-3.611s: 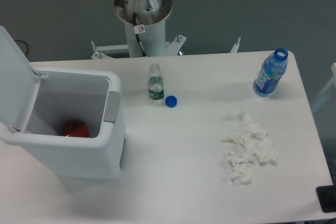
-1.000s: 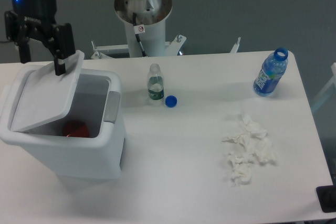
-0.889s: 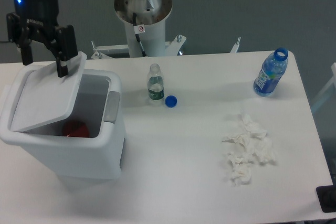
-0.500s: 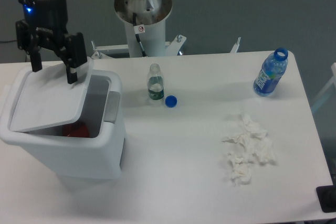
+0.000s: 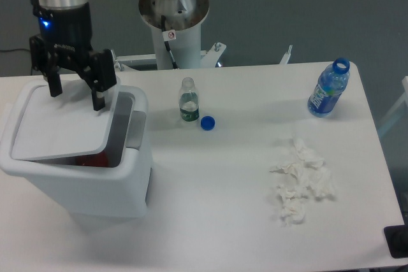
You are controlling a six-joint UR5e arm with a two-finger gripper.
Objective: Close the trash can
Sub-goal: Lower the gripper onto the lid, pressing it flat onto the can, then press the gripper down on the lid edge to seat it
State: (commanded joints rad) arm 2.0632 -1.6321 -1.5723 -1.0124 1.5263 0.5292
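While the lid (image 5: 60, 125) of the trash can (image 5: 83, 179) lies nearly flat over the opening, it is not yet seated: a dark gap shows along its right edge, beside the grey latch tab (image 5: 136, 130), and a sliver of something red (image 5: 86, 160) shows under its near edge. The trash can stands at the left of the frame, on the white table (image 5: 223, 221). Over its far rim, in the upper left, hangs the gripper (image 5: 75, 93), its two black fingers spread well apart and pointing down, with nothing held between them; the right fingertip (image 5: 99, 101) appears to rest on or just above the lid's far right corner, though this angle does not settle whether it touches. The step in hand looks to be the last part of the closing push, the lid being pressed down toward the rim. The next move probably calls for more downward travel at the latch side, so that the free edge drops fully onto the rim. Elsewhere on the table, a small clear bottle (image 5: 188, 100) and a blue cap (image 5: 207, 123) sit near the middle, a blue bottle (image 5: 328, 88) stands at the upper right, and crumpled tissues (image 5: 301, 181) lie at the right.
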